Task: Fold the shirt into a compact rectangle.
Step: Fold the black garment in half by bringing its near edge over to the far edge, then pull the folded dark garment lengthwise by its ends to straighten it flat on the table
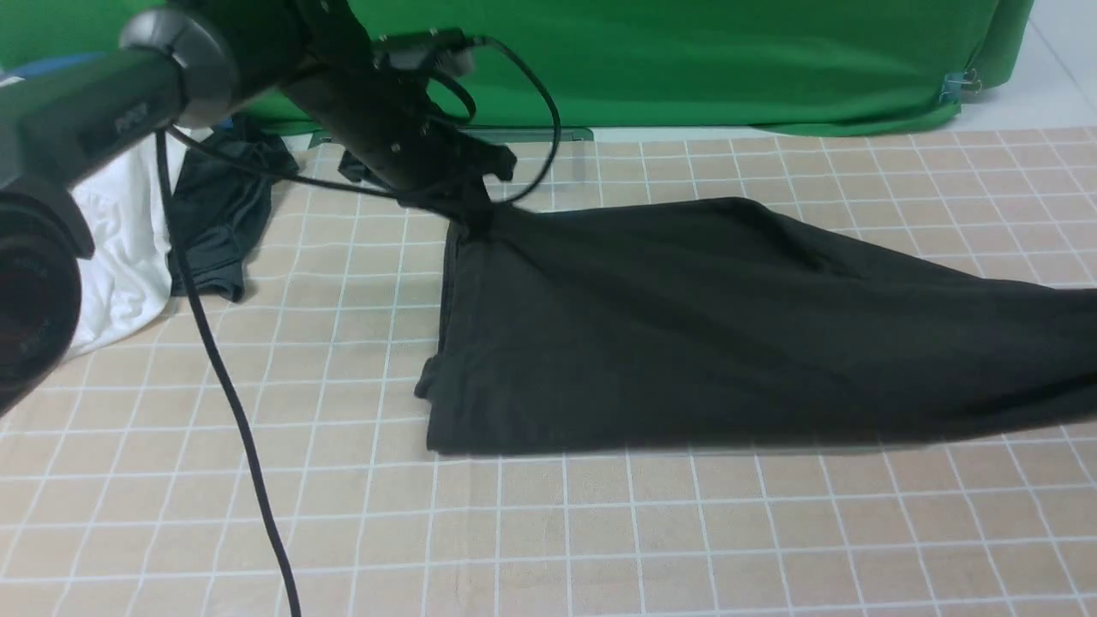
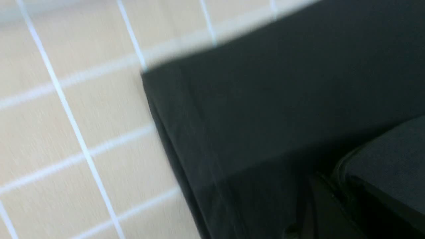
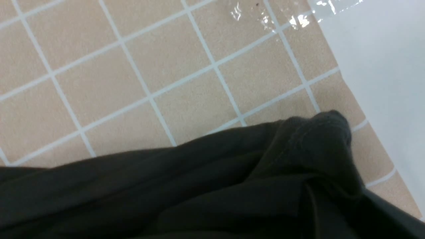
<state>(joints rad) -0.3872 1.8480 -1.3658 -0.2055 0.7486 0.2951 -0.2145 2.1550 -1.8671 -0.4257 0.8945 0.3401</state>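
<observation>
The black shirt (image 1: pixel 686 326) lies folded on the tan grid table, its plain side up, with no print showing. My left gripper (image 1: pixel 476 218) is shut on its far left corner, held above the table. In the left wrist view the shirt (image 2: pixel 265 99) fills the right half, and one dark finger (image 2: pixel 391 159) rests on the cloth. The shirt's right end rises off the table and runs out of the front view. In the right wrist view that end of the shirt (image 3: pixel 199 186) is bunched at my right gripper (image 3: pixel 332 205), which is shut on it above the table.
A white garment (image 1: pixel 120 248) and a smaller dark grey garment (image 1: pixel 218 223) lie at the far left. A green backdrop (image 1: pixel 686 60) hangs behind the table. The left arm's cable (image 1: pixel 231 403) trails across the near left. The table's edge (image 3: pixel 345 79) lies close to the right gripper.
</observation>
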